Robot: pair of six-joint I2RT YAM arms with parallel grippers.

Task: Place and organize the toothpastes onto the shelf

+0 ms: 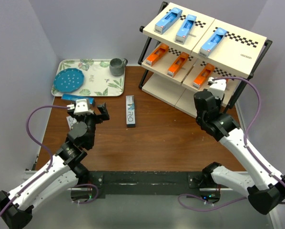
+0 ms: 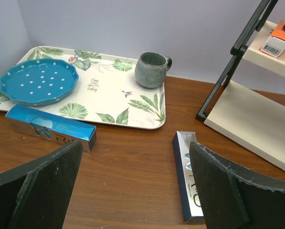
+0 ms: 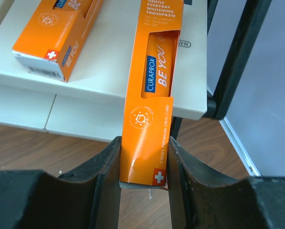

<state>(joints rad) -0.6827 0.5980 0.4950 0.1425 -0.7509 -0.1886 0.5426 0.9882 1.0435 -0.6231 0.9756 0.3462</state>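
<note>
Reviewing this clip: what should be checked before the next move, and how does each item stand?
1. Grip of right pincer on orange box: ok, shut on its near end.
2. That box fully on shelf middle board: not ok, near end overhangs.
3. Gap to neighbouring orange box: ok.
4. State of left pincer: ok, open and empty.
5. Shelving of grey box and blue box: not ok, both on table.

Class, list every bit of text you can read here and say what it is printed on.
"CURAPROX BE YOU": orange toothpaste box held in the right gripper.
"GENTLE EVERYDAY WHITENING TOOTHPASTE": same box, upper end.
"SWISS PREMIUM ORAL CARE": same box, lower end.
Script on the leaf-patterned tray: too small to read.
Lettering on the grey toothpaste box: unclear.
</note>
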